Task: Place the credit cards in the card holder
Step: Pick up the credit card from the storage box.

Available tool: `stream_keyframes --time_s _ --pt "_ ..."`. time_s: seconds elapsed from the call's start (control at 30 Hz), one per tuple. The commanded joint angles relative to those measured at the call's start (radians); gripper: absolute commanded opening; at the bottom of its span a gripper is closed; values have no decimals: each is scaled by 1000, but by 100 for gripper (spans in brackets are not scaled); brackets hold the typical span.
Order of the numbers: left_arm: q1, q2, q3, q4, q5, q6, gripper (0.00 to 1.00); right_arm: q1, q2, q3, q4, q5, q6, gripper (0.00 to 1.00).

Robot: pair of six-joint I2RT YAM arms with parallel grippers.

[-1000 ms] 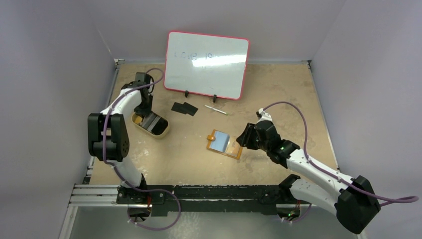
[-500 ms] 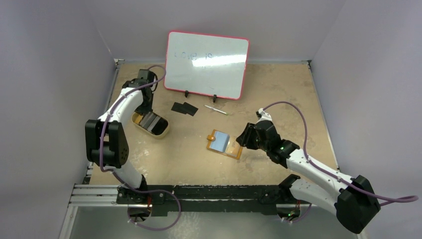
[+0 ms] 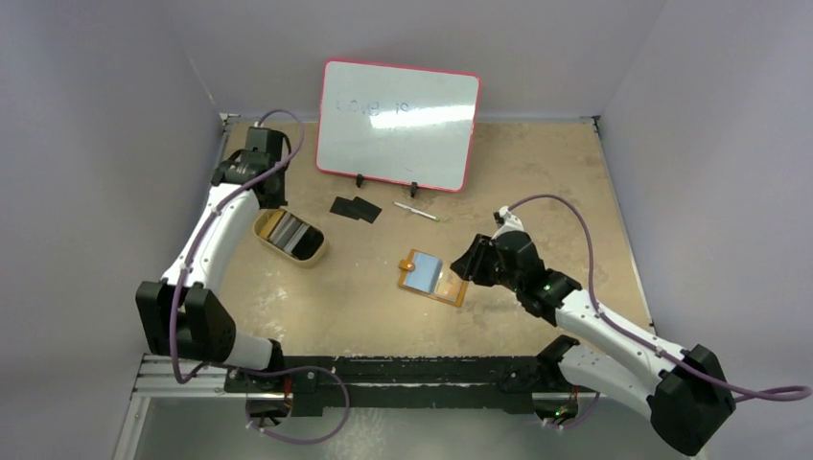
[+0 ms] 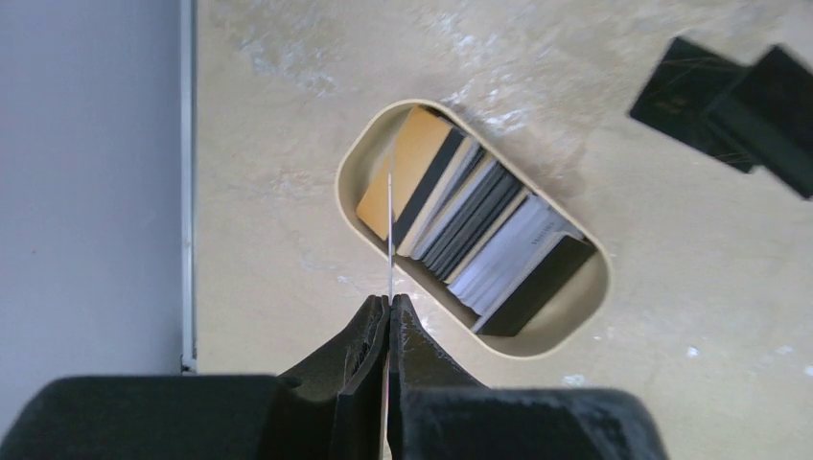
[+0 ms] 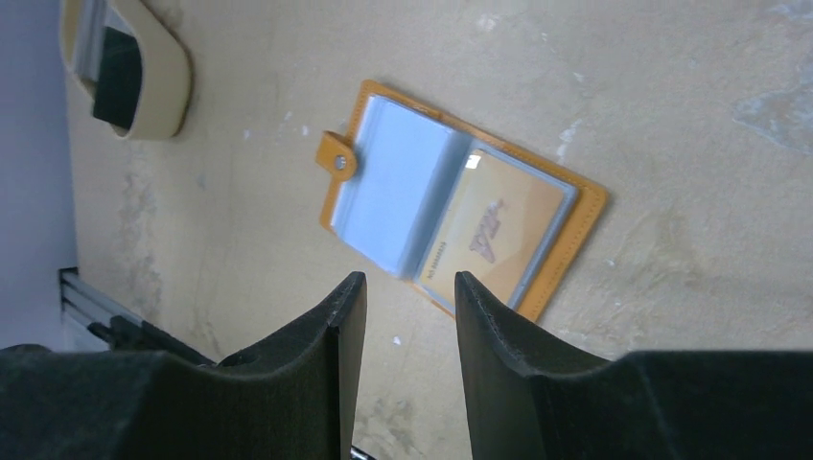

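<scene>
Early stage. On the tabletop (image 3: 537,172), the oval tin dish (image 4: 342,184) is full of cards (image 4: 479,225). The card holder (image 5: 460,235) lies open mid-table with one orange-yellow card (image 5: 499,235) sleeved. The right gripper (image 5: 407,283) hovers over it, jaws half-open, empty. Two black cards (image 3: 356,207) lie loose. The left gripper (image 4: 389,302) jaws clamp one card (image 4: 390,220) edge-on above the dish.

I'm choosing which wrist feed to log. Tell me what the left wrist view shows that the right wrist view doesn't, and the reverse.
Left wrist only: the left gripper shut on a thin card seen edge-on, the row of cards standing in the tin dish, and two black cards lying on the table. Right wrist only: the card holder lying open, an orange card in one sleeve, and the open right gripper near it. Both: the tin dish, cut off at the right wrist view's corner, and the tan table.
</scene>
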Motion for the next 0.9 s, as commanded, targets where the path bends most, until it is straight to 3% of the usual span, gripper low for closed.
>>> stream_keyframes --time_s 0.0,0.2,0.4,0.53,0.67,0.87 --pt "-3 -91 19 63 140 -36 0 2 -60 8 136 -114 47 41" --pt "-3 -207 -62 231 570 -157 0 2 -130 -10 279 -226 92 41" --pt "-3 -277 -138 378 849 -319 0 2 -157 -15 429 -313 151 41" --pt "-13 -332 -257 620 1046 -547 0 2 -167 10 502 -329 169 40" --pt "-84 -401 -408 931 1096 -810 0 2 -156 25 602 -339 212 41" --pt "-174 -405 -469 977 1128 -879 0 2 -88 68 712 -365 232 40"
